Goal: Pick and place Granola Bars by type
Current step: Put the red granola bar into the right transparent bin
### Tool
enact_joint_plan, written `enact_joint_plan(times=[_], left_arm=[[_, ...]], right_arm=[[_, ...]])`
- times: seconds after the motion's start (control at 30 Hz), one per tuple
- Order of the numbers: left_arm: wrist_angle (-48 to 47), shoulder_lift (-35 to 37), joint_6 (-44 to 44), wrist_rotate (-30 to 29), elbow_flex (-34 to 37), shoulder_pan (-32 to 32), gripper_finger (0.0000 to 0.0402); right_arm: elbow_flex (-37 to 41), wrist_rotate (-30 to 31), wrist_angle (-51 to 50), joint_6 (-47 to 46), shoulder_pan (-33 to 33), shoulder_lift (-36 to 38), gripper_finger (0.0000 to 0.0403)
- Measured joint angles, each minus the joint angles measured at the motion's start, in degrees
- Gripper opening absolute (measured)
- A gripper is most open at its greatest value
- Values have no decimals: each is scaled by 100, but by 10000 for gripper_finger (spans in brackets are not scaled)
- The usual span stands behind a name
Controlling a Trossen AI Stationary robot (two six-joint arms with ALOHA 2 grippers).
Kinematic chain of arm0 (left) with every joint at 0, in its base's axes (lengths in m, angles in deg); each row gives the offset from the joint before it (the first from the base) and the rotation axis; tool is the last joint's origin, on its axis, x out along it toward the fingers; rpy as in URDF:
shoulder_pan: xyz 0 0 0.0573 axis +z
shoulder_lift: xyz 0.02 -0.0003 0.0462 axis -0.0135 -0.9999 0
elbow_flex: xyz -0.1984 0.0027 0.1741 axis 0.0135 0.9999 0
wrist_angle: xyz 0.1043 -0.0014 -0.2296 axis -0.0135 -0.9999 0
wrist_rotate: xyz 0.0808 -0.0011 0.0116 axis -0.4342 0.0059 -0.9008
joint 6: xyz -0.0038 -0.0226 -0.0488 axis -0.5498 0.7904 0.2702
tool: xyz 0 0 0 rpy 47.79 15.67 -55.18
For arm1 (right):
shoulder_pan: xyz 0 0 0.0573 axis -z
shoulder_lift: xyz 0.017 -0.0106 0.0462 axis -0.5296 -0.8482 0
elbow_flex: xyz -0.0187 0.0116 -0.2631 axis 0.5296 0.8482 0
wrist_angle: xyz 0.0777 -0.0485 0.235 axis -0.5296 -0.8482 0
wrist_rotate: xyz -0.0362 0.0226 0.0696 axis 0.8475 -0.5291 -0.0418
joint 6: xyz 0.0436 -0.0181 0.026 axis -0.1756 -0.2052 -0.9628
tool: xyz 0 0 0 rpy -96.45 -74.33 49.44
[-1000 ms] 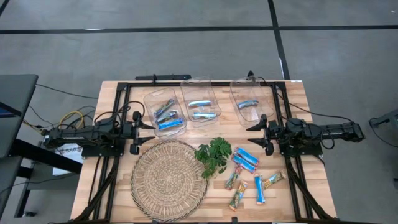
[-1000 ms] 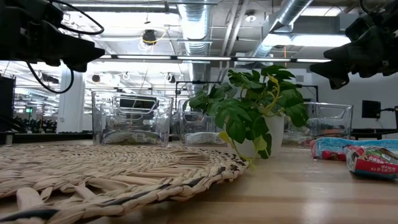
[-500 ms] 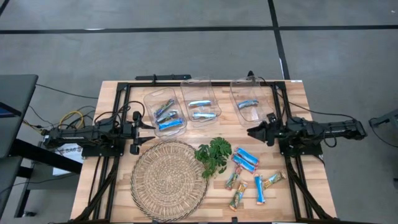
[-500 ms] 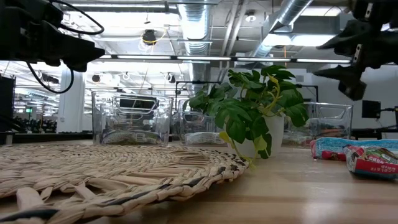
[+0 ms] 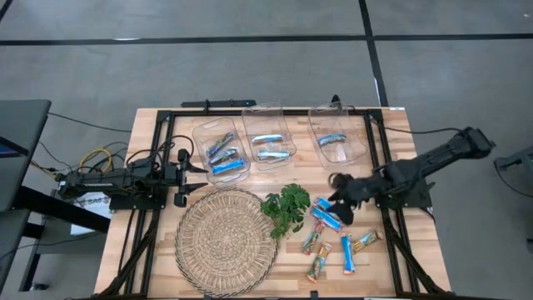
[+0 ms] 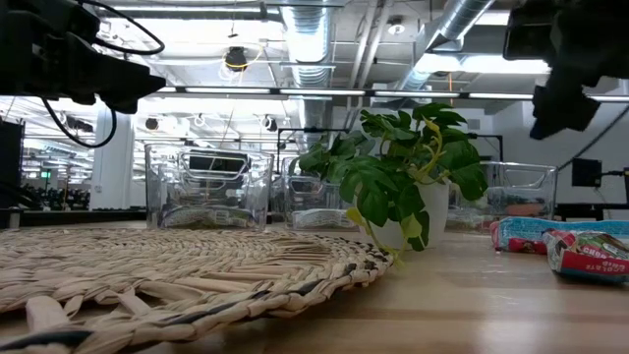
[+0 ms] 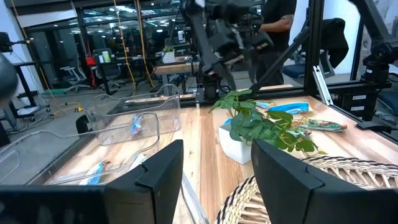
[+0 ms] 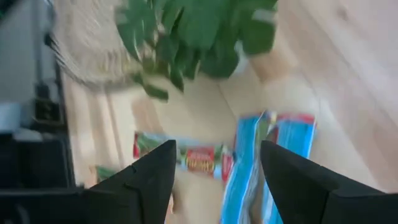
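Observation:
Loose granola bars lie flat on the table's right near part: two bright blue ones, a third blue one, and tan multicoloured ones. More bars lie in three clear containers along the far side. My right gripper hangs open above the two blue bars, tipped down toward them, with a tan bar beside them. My left gripper waits open at the table's left, by the left container.
A small potted leafy plant stands just left of the loose bars, close to my right gripper. A round woven mat covers the near left part of the table. A black frame runs around the table's edges.
My right arm has reached out from the table's right side. Its gripper moved toward the left and near edges, dropped, and tipped from level to pointing down over the loose blue bars. Its fingers stayed open. Nothing on the table has moved.

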Motion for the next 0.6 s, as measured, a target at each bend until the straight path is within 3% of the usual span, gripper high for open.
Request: enact_joint_plan(times=[0.27, 0.6], left_arm=[[-2, -2, 0, 0, 0, 0, 183], [-2, -2, 0, 0, 0, 0, 183]], right_arm=[[-824, 6, -1778, -585, -515, -1322, 225], [-888, 145, -1971, -819, -614, -2276, 225]])
